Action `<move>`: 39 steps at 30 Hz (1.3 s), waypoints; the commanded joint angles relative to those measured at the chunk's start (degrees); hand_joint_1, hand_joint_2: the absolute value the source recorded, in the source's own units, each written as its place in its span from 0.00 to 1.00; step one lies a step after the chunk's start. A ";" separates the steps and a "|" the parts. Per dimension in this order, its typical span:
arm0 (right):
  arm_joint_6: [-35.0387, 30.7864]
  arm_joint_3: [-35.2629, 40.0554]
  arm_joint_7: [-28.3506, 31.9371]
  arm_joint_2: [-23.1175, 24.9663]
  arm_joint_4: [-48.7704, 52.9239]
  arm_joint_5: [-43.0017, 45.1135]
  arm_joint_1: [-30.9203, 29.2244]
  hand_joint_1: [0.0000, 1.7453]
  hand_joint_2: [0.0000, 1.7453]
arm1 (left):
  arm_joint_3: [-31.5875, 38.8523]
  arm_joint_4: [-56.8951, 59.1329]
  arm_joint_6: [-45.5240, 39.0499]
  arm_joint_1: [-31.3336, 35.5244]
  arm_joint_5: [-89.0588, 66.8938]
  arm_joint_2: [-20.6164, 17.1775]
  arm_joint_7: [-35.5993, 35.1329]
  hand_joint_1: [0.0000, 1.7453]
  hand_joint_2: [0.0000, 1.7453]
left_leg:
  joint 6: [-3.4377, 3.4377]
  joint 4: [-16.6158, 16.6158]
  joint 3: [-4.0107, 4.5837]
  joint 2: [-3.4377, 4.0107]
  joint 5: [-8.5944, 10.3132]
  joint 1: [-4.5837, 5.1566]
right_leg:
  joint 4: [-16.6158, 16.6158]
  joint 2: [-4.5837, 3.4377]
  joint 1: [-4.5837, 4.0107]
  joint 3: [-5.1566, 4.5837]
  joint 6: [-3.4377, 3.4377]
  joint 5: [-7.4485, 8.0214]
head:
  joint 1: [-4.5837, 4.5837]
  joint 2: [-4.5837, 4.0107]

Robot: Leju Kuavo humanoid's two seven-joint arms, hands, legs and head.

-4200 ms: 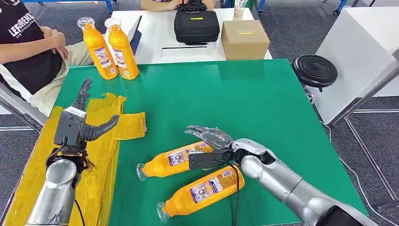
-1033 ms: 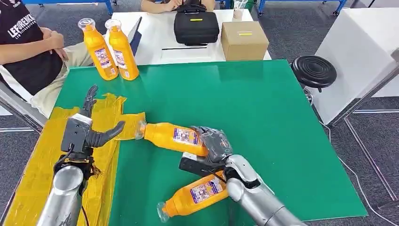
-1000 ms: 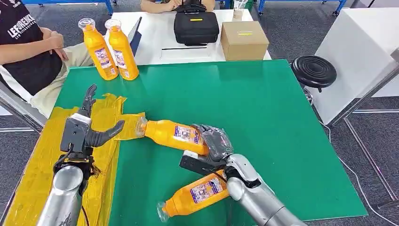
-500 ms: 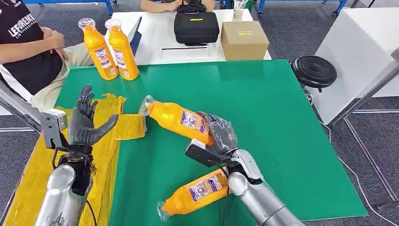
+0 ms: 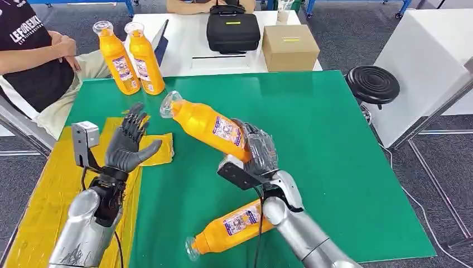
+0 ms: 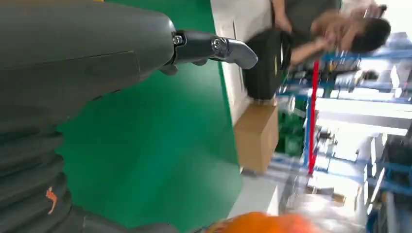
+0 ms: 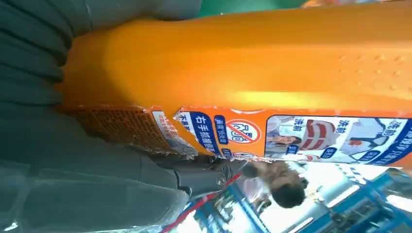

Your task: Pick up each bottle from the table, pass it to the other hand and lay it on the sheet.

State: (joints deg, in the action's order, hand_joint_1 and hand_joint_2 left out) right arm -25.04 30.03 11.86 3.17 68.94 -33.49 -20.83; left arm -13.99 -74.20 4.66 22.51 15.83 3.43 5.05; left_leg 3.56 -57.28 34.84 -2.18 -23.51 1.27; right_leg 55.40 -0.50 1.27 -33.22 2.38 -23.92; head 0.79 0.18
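Four orange bottles are in sight. Two stand upright side by side at the far left corner of the green bench (image 5: pixel 312 123), one (image 5: pixel 118 58) just left of the other (image 5: pixel 145 58). A third bottle (image 5: pixel 230 228) lies on its side near the front edge. The fourth, the held bottle (image 5: pixel 207 125), is off the bench, tilted with its cap toward the far left, the right hand (image 5: pixel 257 152) clamped around its base. The left hand (image 5: pixel 127 146) is raised above the yellow sheet (image 5: pixel 50 190), palm turned toward the bottle, fingers (image 5: pixel 134 121) spread and empty.
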 commanded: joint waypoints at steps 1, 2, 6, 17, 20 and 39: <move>6.13 0.24 5.50 0.62 -4.39 10.42 -4.00 1.00 1.00 | -8.32 7.09 0.20 5.51 1.21 -0.80 -0.02 0.00 1.00 | -0.26 -0.07 -0.12 0.10 -0.07 -0.15 | -0.05 0.08 -0.16 0.20 -0.14 -0.05 | 0.00 0.00; 6.13 0.24 5.50 0.62 -4.39 10.42 -4.00 1.00 1.00 | -8.32 7.09 0.20 5.51 1.21 -0.80 -0.02 0.00 1.00 | -0.23 -0.04 -0.08 0.09 -0.04 -0.11 | -0.04 0.08 -0.13 0.15 -0.12 -0.03 | 0.00 0.02; 6.26 0.35 5.49 0.53 -4.33 10.47 -3.93 1.00 1.00 | -8.36 7.04 0.18 5.42 1.43 -1.11 -0.01 0.00 1.00 | -0.19 -0.03 -0.07 0.09 -0.05 -0.08 | -0.02 0.06 -0.09 0.13 -0.11 -0.04 | -0.02 0.00; 6.26 0.35 5.49 0.53 -4.33 10.47 -3.93 1.00 1.00 | -8.36 7.04 0.18 5.42 1.43 -1.11 -0.01 0.00 1.00 | -0.20 -0.04 -0.06 0.12 -0.05 -0.08 | -0.02 0.03 -0.09 0.11 -0.11 -0.04 | -0.02 0.00; 8.80 0.15 6.37 0.34 -3.87 13.00 -4.19 1.00 1.00 | -9.19 7.08 0.15 6.04 1.47 -1.14 -0.01 0.00 1.00 | -0.21 -0.05 -0.06 0.12 -0.06 -0.10 | -0.02 0.03 -0.11 0.12 -0.12 -0.04 | 0.00 0.00; 17.74 1.71 8.76 2.73 -9.80 16.85 -5.01 1.00 1.00 | -14.04 4.43 5.09 5.58 8.66 0.81 0.28 0.00 1.00 | -0.34 -0.07 -0.16 0.27 -0.14 -0.19 | -0.05 -0.03 -0.21 0.24 -0.19 -0.07 | -0.02 0.00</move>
State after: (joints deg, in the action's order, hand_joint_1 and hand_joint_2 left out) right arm -4.15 29.88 20.39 3.19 67.06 -13.16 -22.61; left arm -24.02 -70.42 8.02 26.23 21.51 3.37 6.29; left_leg 3.56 -57.28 34.88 -2.18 -23.50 1.27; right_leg 55.40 -0.50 1.26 -33.24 2.38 -23.92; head 0.77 0.17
